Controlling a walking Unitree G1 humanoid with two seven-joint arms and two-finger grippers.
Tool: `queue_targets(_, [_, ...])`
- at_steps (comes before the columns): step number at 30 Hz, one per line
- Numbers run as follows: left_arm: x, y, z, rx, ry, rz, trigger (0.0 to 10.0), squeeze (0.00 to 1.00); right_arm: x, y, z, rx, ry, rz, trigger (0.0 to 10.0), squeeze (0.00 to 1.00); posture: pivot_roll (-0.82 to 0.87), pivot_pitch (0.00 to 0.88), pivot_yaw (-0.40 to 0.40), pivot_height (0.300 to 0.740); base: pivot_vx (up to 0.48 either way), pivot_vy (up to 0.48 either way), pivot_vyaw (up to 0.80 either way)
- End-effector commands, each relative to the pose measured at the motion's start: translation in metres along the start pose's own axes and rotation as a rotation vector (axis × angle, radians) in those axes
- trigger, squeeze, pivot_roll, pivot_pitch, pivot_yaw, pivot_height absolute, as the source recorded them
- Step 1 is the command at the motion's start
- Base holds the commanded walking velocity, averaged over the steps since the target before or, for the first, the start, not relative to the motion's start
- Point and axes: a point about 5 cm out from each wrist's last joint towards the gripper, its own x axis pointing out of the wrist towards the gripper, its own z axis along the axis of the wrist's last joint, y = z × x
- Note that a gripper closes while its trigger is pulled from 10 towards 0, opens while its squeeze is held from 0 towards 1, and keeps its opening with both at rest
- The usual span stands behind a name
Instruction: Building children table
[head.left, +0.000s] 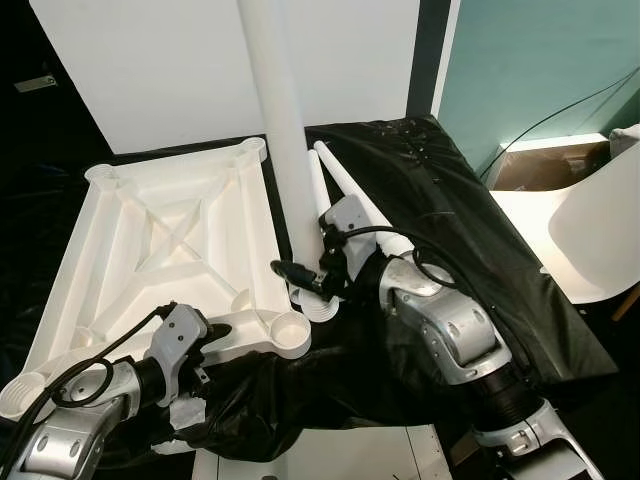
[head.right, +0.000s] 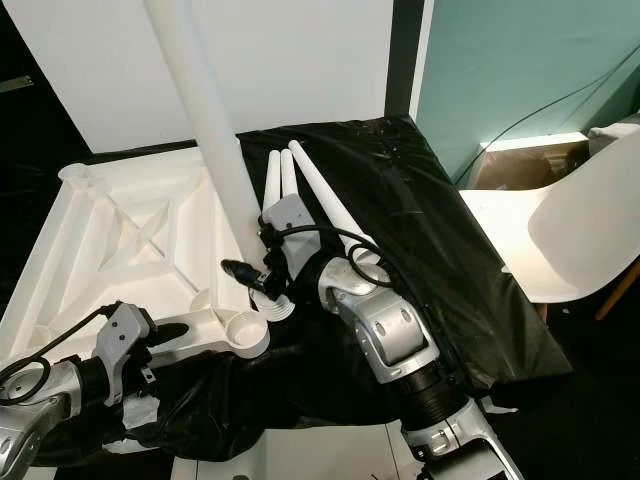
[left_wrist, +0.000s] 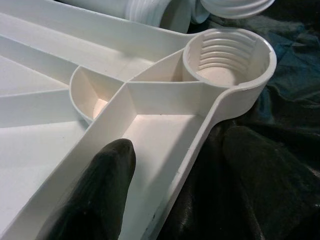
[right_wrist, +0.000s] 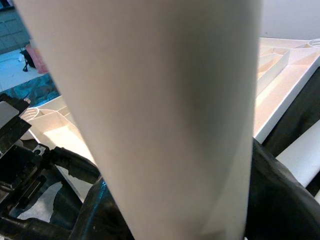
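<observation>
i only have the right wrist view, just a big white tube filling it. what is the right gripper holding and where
Observer: The right gripper holds a white table leg upright, its threaded end just beside the tabletop's near corner socket, not in it.
Operator: is the left one helping
Observer: The left gripper is open astride the upside-down tabletop rim next to that socket.
Operator: any more legs around
Observer: Spare legs lie on the black sheet behind your arm.

A home-like room: teal wall, white moulded chair, black sheet as a work surface.
</observation>
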Motion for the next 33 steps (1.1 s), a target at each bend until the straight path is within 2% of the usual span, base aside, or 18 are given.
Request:
queue_targets(1, [-0.001, 0.002, 0.0, -0.001, -0.009, 0.019, 10.0, 0.0, 0.003, 0.003, 0.003, -0.016, -0.024, 0.007, 10.0, 0.0, -0.02, 0.0, 0.039, 0.74, 0.0, 0.0, 0.0])
queue_targets(2, [-0.001, 0.002, 0.0, -0.001, -0.009, 0.019, 10.0, 0.0, 0.003, 0.003, 0.003, -0.016, -0.024, 0.007, 10.0, 0.0, -0.02, 0.0, 0.039, 0.74, 0.0, 0.0, 0.0])
queue_targets(3, [-0.001, 0.004, 0.007, -0.01, -0.064, 0.036, 10.0, 0.0, 0.003, 0.0, 0.004, -0.025, -0.034, -0.018, 10.0, 0.0, -0.02, 0.0, 0.039, 0.74, 0.0, 0.0, 0.0])
queue_targets(4, [-0.001, 0.004, 0.007, -0.01, -0.064, 0.036, 10.0, 0.0, 0.003, 0.0, 0.004, -0.025, -0.034, -0.018, 10.0, 0.0, -0.02, 0.0, 0.039, 0.74, 0.0, 0.0, 0.0])
queue_targets(6, [-0.004, 0.007, 0.015, -0.006, -0.131, 0.058, 10.0, 0.0, 0.001, -0.007, 0.004, -0.031, -0.038, -0.074, 10.0, 0.0, -0.02, 0.0, 0.037, 0.74, 0.0, 0.0, 0.0])
queue_targets(12, [-0.006, 0.008, 0.001, 0.019, -0.024, 0.053, 10.0, 0.0, -0.003, -0.016, 0.006, -0.033, -0.05, -0.134, 10.0, 0.0, -0.03, 0.0, 0.037, 0.74, 0.0, 0.0, 0.0])
queue_targets(14, [-0.009, 0.011, 0.006, 0.006, -0.066, 0.064, 10.0, 0.0, -0.007, -0.033, 0.015, -0.06, -0.09, -0.278, 10.0, 0.0, -0.03, 0.0, 0.04, 0.74, 0.0, 0.0, 0.0])
queue_targets(16, [-0.009, 0.011, 0.006, 0.006, -0.066, 0.064, 10.0, 0.0, -0.007, -0.033, 0.015, -0.06, -0.09, -0.278, 10.0, 0.0, -0.03, 0.0, 0.04, 0.74, 0.0, 0.0, 0.0])
queue_targets(18, [-0.011, 0.019, 0.02, -0.018, -0.181, 0.109, 10.0, 0.0, -0.018, -0.057, 0.022, -0.05, -0.148, -0.46, 10.0, 0.0, -0.04, 0.0, 0.045, 0.74, 0.0, 0.0, 0.0])
queue_targets(19, [-0.011, 0.019, 0.02, -0.018, -0.181, 0.109, 10.0, 0.0, -0.018, -0.057, 0.022, -0.05, -0.148, -0.46, 10.0, 0.0, -0.04, 0.0, 0.045, 0.74, 0.0, 0.0, 0.0])
queue_targets(20, [-0.01, 0.021, 0.024, -0.029, -0.229, 0.134, 10.0, 0.0, -0.026, -0.069, 0.023, -0.032, -0.169, -0.559, 10.0, 0.0, -0.04, 0.0, 0.048, 0.74, 0.0, 0.0, 0.0])
queue_targets(21, [-0.01, 0.021, 0.024, -0.029, -0.229, 0.134, 10.0, 0.0, -0.026, -0.069, 0.023, -0.032, -0.169, -0.559, 10.0, 0.0, -0.04, 0.0, 0.048, 0.74, 0.0, 0.0, 0.0])
queue_targets(22, [-0.009, 0.023, 0.026, -0.039, -0.261, 0.152, 10.0, 0.0, -0.033, -0.078, 0.023, -0.038, -0.178, -0.642, 10.0, 0.0, -0.05, 0.0, 0.05, 0.74, 0.0, 0.0, 0.0])
queue_targets(23, [-0.009, 0.023, 0.026, -0.039, -0.261, 0.152, 10.0, 0.0, -0.033, -0.078, 0.023, -0.038, -0.178, -0.642, 10.0, 0.0, -0.05, 0.0, 0.05, 0.74, 0.0, 0.0, 0.0])
queue_targets(24, [-0.008, 0.024, 0.028, -0.048, -0.286, 0.172, 10.0, 0.0, -0.04, -0.086, 0.022, -0.041, -0.178, -0.721, 10.0, 0.0, -0.05, 0.0, 0.052, 0.74, 0.0, 0.0, 0.0])
queue_targets(29, [-0.009, 0.03, 0.036, -0.075, -0.378, 0.251, 10.0, 0.0, -0.048, -0.093, 0.018, -0.046, -0.16, -0.805, 10.0, 0.0, -0.06, 0.0, 0.055, 0.74, 0.0, 0.0, 0.0])
queue_targets(31, [-0.013, 0.038, 0.055, -0.109, -0.533, 0.297, 10.0, 0.0, -0.049, -0.091, 0.009, -0.065, -0.122, -0.829, 10.0, 0.0, -0.06, 0.0, 0.051, 0.74, 0.0, 0.0, 0.0])
queue_targets(33, [-0.013, 0.038, 0.055, -0.109, -0.533, 0.297, 10.0, 0.0, -0.049, -0.091, 0.009, -0.065, -0.122, -0.829, 10.0, 0.0, -0.06, 0.0, 0.051, 0.74, 0.0, 0.0, 0.0])
